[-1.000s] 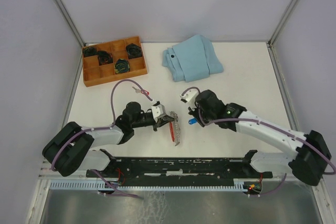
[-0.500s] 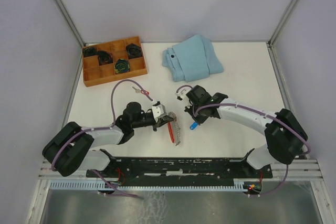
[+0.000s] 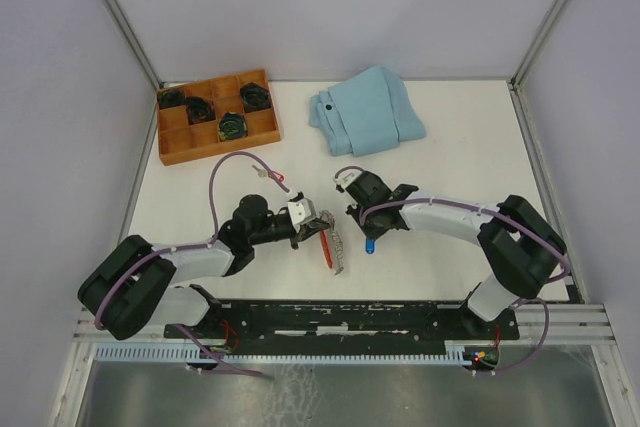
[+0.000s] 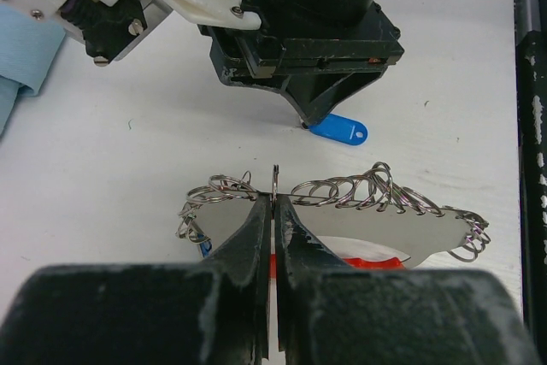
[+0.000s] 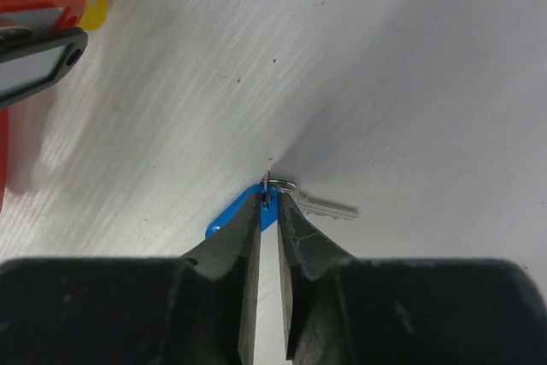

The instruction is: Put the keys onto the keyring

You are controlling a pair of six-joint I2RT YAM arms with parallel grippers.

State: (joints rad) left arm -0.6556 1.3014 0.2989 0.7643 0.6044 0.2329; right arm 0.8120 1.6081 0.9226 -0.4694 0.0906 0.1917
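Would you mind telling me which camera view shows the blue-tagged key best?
The right wrist view: the blue-tagged key lies close up, its tag, ring and silver blade visible at the right gripper's fingertips. The left wrist view shows only its blue tag; the top view, a blue speck.

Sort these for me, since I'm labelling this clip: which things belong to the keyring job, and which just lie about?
Job:
- keyring, pinched by the left fingers
- blue-tagged key, at the tips of the right fingers

Lying about:
- folded light-blue cloth
- orange compartment tray with dark round items
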